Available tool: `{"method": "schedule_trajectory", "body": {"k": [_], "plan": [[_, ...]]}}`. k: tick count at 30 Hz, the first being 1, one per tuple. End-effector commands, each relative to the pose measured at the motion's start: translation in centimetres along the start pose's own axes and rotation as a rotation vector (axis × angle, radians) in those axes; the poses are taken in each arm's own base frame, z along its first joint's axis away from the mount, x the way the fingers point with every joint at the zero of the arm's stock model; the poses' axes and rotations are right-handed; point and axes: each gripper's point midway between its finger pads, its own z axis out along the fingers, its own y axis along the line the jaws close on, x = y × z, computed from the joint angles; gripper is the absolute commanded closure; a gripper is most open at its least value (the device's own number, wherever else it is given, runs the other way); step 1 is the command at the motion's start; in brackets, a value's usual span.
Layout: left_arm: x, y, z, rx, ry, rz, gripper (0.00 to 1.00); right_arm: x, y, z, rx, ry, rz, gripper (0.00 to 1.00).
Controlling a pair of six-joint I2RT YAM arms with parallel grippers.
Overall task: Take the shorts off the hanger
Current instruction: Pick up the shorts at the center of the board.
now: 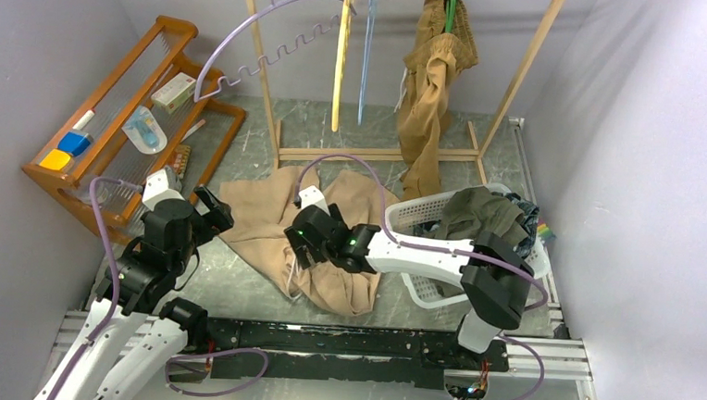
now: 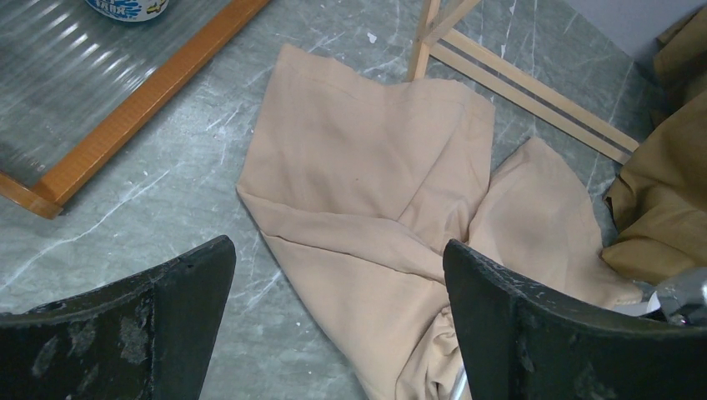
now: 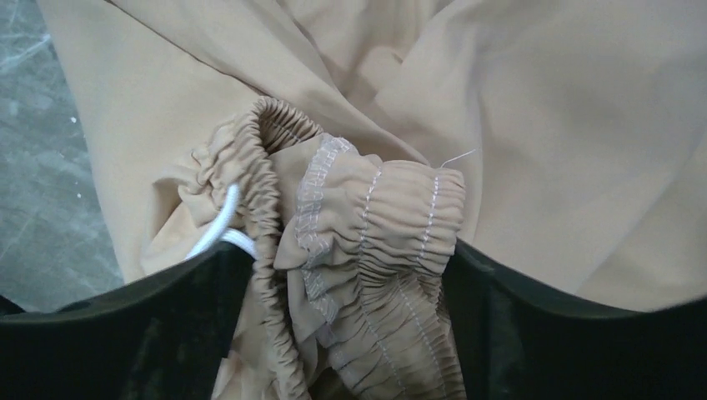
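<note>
Tan-brown shorts (image 1: 436, 71) hang beyond our right gripper (image 3: 347, 252), the nearer, wide over beige shorts (image 3: 534, 125); left gripper (image 2: 338, 246) wide, empty.

grey walls (image 1: 24, 69), marbled tabletop (image 1: 233, 290), wooden rack (image 1: 371, 152)

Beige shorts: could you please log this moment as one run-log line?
beige shorts: on table | right gripper: open around waistband | left gripper: open, empty | brown shorts: on hanger
</note>
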Motion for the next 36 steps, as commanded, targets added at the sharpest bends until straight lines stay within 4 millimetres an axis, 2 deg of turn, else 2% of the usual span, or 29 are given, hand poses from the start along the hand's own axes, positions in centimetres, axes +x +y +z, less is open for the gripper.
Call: {"method": "schedule_trajectory", "body": {"k": [1, 3, 7, 12, 17, 18, 19, 20, 23, 26, 28, 29, 32, 34, 36], "plan": [[-0.6, -0.1, -0.1, 0.003, -0.017, 0.003, 0.02, -0.3, 0.5, 0.8, -0.028, 0.018, 0.049, 0.06], [-0.6, -0.1, -0.1, 0.002, -0.018, 0.004, 0.02, -0.1, 1.3, 1.1, -0.099, 0.033, 0.067, 0.00], [-0.5, -0.1, 0.0, 0.001, -0.016, 0.006, 0.02, 1.3, 1.9, 2.6, -0.123, 0.087, 0.063, 0.00], [-0.3, -0.1, 0.2, -0.004, -0.008, 0.011, 0.02, 5.1, 1.1, 5.6, -0.027, 0.211, 0.012, 0.00], [-0.3, -0.1, 0.2, -0.007, -0.002, 0.015, 0.02, 8.4, -1.8, 6.9, 0.179, 0.250, -0.085, 0.00], [-0.2, -0.2, 0.2, -0.005, 0.000, 0.016, 0.02, 9.0, -2.2, 6.9, 0.201, 0.259, -0.109, 0.03], [-0.2, -0.2, 0.2, -0.004, 0.000, 0.016, 0.02, 9.5, -2.2, 6.9, 0.210, 0.260, -0.130, 0.11], [-0.2, -0.2, 0.3, -0.003, 0.000, 0.017, 0.02, 10.0, -2.0, 6.8, 0.205, 0.260, -0.142, 0.23], [-0.2, -0.2, 0.2, -0.002, -0.001, 0.015, 0.02, 11.8, -1.0, 6.5, 0.156, 0.277, -0.138, 0.46], [-0.2, -0.2, 0.2, -0.003, -0.001, 0.016, 0.02, 10.6, 0.4, 5.4, 0.081, 0.235, -0.076, 0.74], [-0.2, -0.2, 0.2, 0.001, -0.001, 0.016, 0.02, 8.4, 1.6, 4.2, 0.012, 0.173, -0.038, 0.95], [-0.2, -0.3, 0.2, 0.002, -0.001, 0.017, 0.02, 7.1, 2.1, 3.4, -0.019, 0.140, -0.025, 1.00], [-0.2, -0.3, 0.3, 0.001, 0.002, 0.017, 0.02, 2.6, 2.8, 0.5, -0.083, 0.024, 0.009, 1.00], [-0.1, -0.2, 0.3, -0.003, 0.003, 0.018, 0.02, -0.8, 3.1, -2.5, -0.145, -0.077, 0.027, 1.00], [-0.2, -0.2, 0.2, -0.006, 0.002, 0.017, 0.02, -4.0, 2.6, -5.7, -0.172, -0.188, 0.057, 1.00]]}}
